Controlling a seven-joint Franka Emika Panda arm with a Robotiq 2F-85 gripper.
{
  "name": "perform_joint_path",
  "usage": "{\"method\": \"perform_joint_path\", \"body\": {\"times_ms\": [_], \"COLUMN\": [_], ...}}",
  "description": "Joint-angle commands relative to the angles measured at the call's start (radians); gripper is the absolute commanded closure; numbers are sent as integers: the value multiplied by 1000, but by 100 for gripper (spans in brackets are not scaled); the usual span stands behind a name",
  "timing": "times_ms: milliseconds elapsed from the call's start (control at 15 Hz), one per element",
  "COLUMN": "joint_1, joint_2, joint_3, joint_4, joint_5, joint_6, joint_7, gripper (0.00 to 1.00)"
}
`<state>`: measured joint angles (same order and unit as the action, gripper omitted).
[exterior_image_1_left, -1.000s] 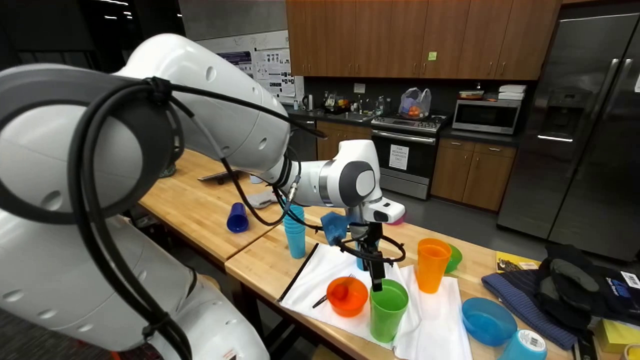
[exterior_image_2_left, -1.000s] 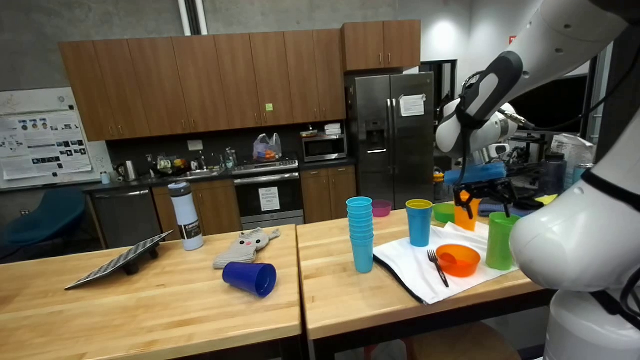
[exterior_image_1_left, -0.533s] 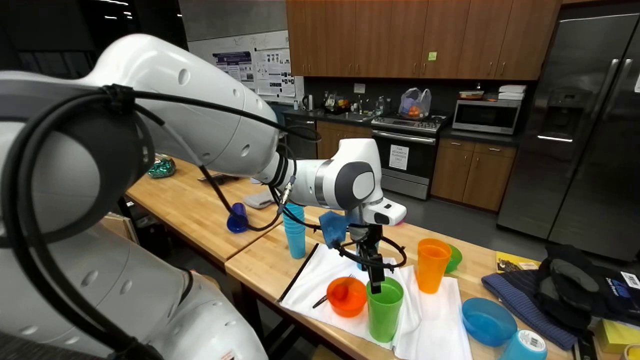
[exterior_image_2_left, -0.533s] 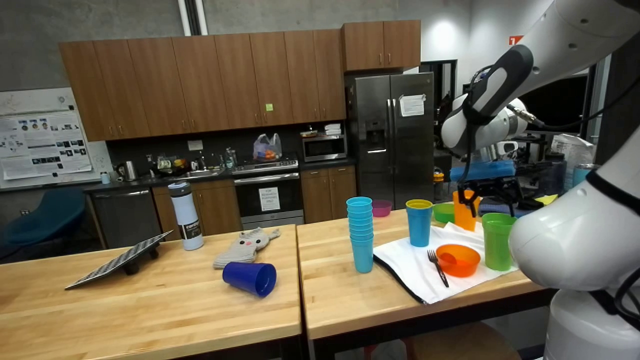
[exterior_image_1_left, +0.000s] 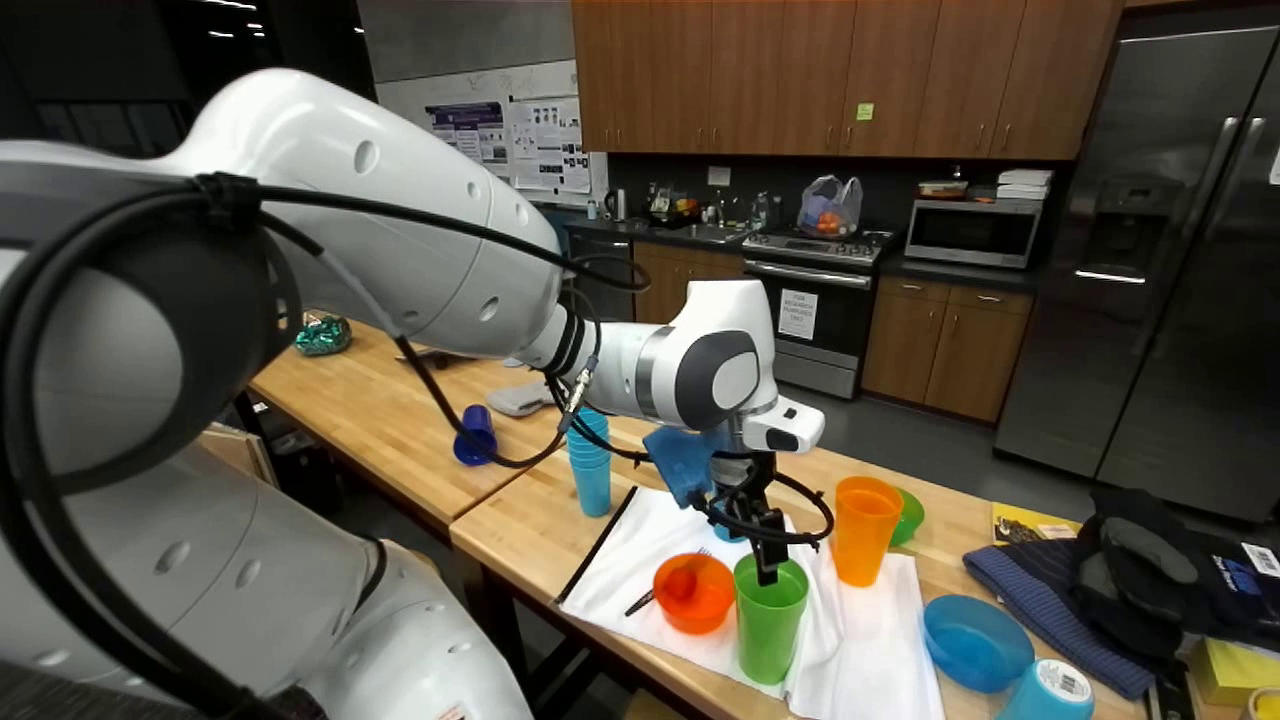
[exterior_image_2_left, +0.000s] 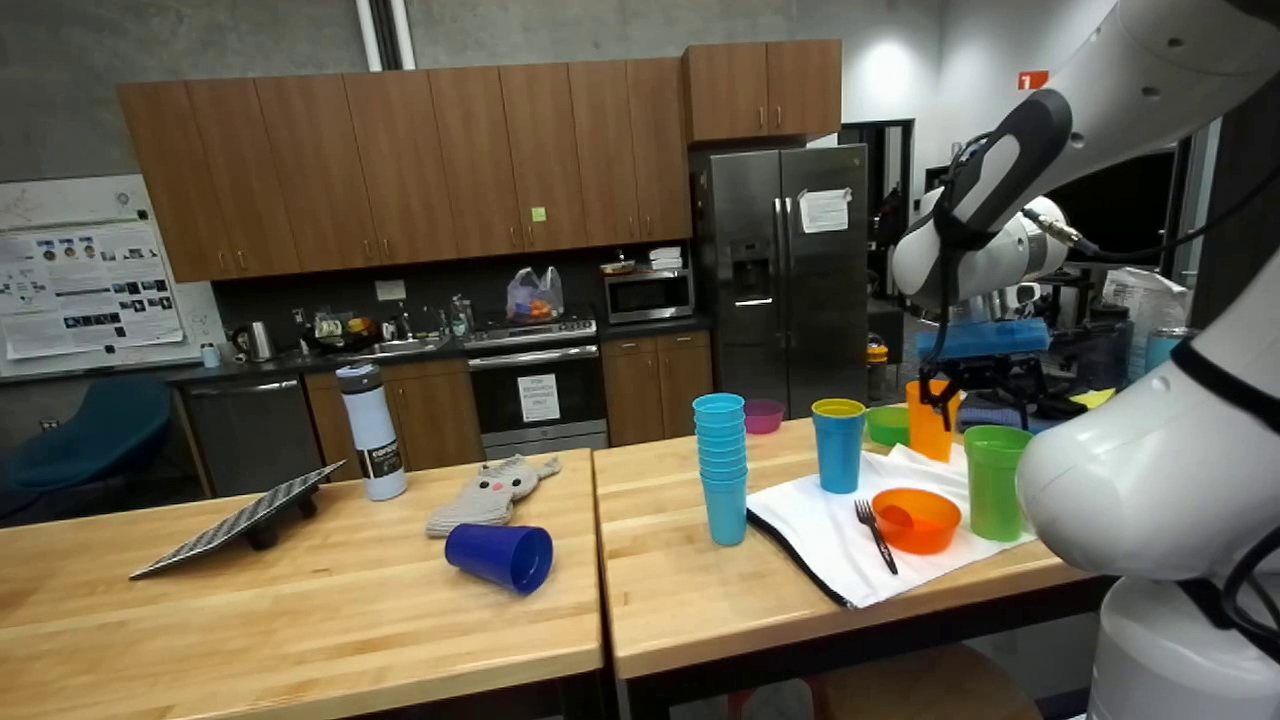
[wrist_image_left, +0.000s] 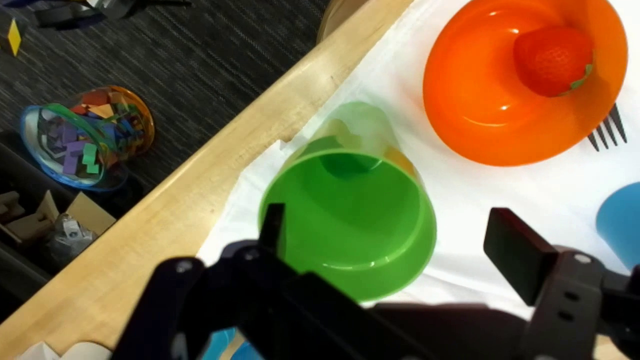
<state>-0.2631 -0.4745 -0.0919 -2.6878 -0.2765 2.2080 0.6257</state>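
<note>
My gripper is open, its fingers wide apart with nothing held. Below it a green cup stands upright on the white cloth. In the wrist view the left finger overlaps the cup's left rim, while the right finger lies off the cup, over cloth. Whether the left finger touches the rim I cannot tell. Beside the cup is an orange bowl with a strawberry in it. A dark fork lies by the bowl. An orange cup stands behind the green one.
A blue cup and a stack of light blue cups stand nearby. A blue bowl and dark gloves lie to one side. The table edge runs close to the green cup.
The green cup has shifted slightly left in both exterior views. My gripper moved slightly right, over the cup. The jaws stay open.
</note>
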Motion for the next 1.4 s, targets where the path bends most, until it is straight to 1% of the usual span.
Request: {"method": "perform_joint_path", "body": {"times_ms": [0,600,667,733,933,1067,1133,1267,1333], "joint_1": [-22,-17,-18,-18,-14,-10,-11,-11,-19], "joint_2": [8,86,89,101,123,136,147,171,204], "joint_3": [12,20,26,24,27,27,28,36,51], "joint_4": [-9,13,6,12,18,31,42,70,107], "joint_5": [-5,18,19,22,25,36,43,49,39], "joint_6": [53,130,138,140,148,129,107,56,-21], "joint_7": [-57,-119,-106,-110,-106,-103,-98,-80,-33], "gripper": [0,0,25,26,46,62,72,86,94]}}
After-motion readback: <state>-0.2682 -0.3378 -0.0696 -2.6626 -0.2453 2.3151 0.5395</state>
